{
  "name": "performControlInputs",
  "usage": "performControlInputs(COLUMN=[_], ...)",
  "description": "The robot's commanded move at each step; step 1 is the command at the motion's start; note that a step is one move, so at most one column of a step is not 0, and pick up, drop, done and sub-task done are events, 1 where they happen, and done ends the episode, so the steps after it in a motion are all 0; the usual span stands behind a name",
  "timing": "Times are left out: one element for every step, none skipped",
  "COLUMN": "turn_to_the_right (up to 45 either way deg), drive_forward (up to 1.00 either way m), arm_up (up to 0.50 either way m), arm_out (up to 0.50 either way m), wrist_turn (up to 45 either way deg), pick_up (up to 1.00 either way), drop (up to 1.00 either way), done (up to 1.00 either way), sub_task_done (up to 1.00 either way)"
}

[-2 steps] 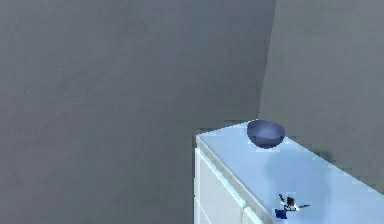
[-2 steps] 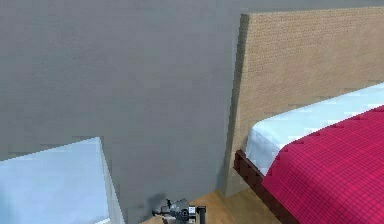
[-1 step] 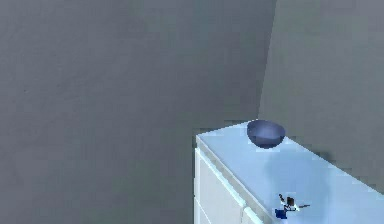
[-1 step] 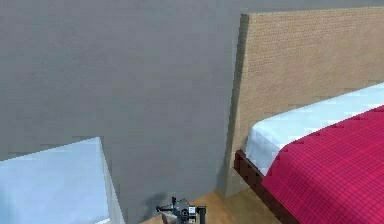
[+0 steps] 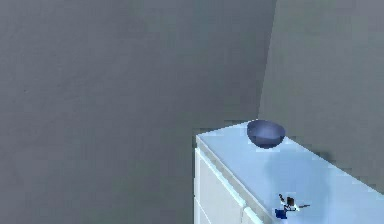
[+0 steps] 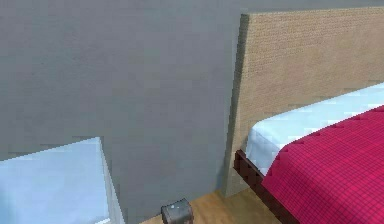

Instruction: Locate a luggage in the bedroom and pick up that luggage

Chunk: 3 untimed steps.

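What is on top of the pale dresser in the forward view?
On the dresser stand a dark blue bowl and a small blue-and-white thing, too small to name. The bowl's inside is partly hidden by its wall.

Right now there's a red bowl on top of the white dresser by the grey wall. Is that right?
Not quite. The bowl is dark blue, not red, as the forward view shows. It does sit on top of the white dresser by the grey wall.
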Motion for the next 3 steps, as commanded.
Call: performControlInputs(turn_to_the_right=[0.0, 0.0, 0.0], drive_forward=[0.00, 0.00, 0.00], arm_up=[0.00, 0.10, 0.00], arm_out=[0.00, 0.00, 0.00], wrist_turn=[0.0, 0.0, 0.0], pick_up=[1.00, 0.00, 0.00], drop=[0.00, 0.00, 0.00], done=[0.00, 0.00, 1.00], sub_task_done=[0.00, 0.00, 0.00])
